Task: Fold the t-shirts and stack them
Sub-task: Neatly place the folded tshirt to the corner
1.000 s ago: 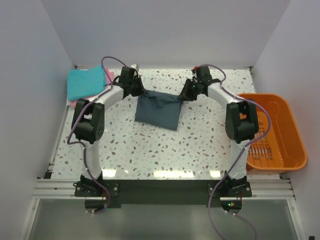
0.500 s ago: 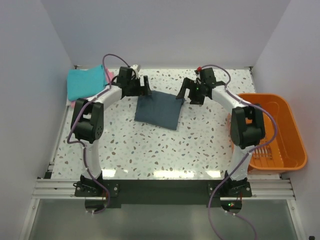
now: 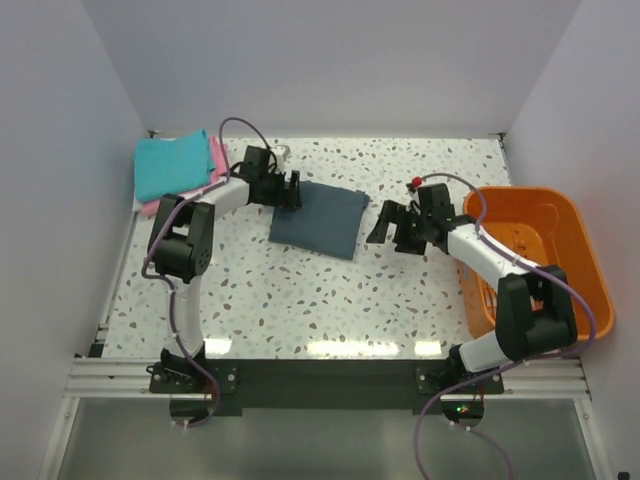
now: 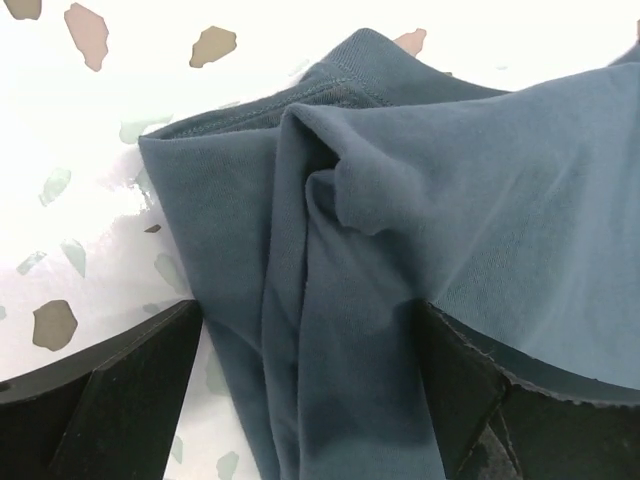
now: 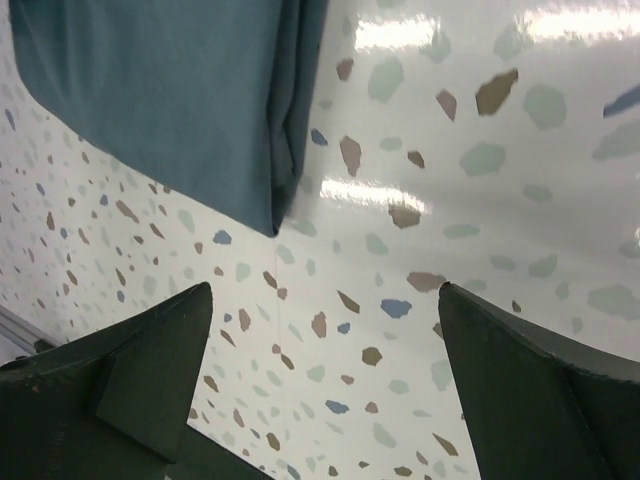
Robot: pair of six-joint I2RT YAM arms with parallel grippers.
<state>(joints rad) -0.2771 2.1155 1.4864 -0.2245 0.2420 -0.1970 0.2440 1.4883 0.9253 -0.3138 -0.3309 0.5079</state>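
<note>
speckled white table (image 3: 300,290), plain walls. we find the left claw (image 3: 292,190) spread wide, the slate shirt's (image 3: 320,220) bunched corner lying loose between its fingers. right claw (image 3: 392,228) equally wide over the tabletop, the shirt just ahead, not touching. turquoise shirt (image 3: 168,166) lies over pink shirt (image 3: 216,152), well to the left of the left claw.

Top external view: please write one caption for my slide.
Left gripper open at a corner of the folded slate-blue t-shirt, right gripper open, apart; turquoise t-shirt on pink t-shirt.

Shirt (image 3: 320,218) seemingly released; right hand (image 3: 391,228) away.
</note>
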